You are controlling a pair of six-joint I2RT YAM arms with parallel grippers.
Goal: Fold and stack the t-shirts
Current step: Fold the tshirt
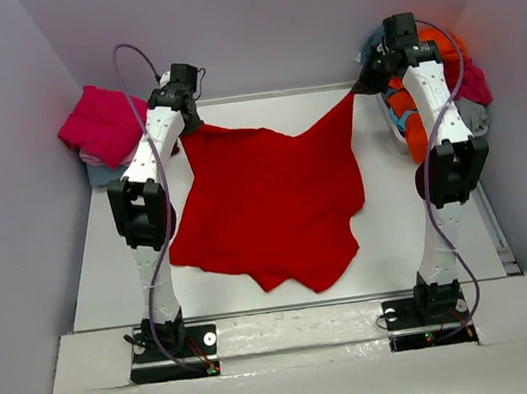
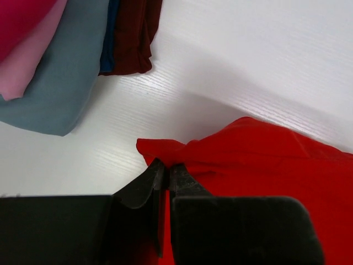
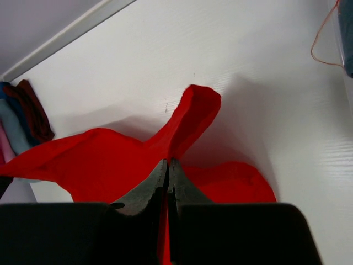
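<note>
left end effector (image 2: pixel 166 170) pinches limp red t-shirt (image 2: pixel 265 160)

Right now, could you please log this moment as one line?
left gripper: shut on red t-shirt | right gripper: shut on red t-shirt | spread between them, lower part on table

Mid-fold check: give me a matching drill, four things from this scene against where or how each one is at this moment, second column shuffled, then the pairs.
Things
1. red t-shirt
2. folded stack
3. unfolded heap
4. left pincer

Place or state
A. far right side
B. shut on a red cloth corner
C. far left corner
D. spread out, lifted at its two far corners

Pairs: 1-D, 2-C, 3-A, 4-B
</note>
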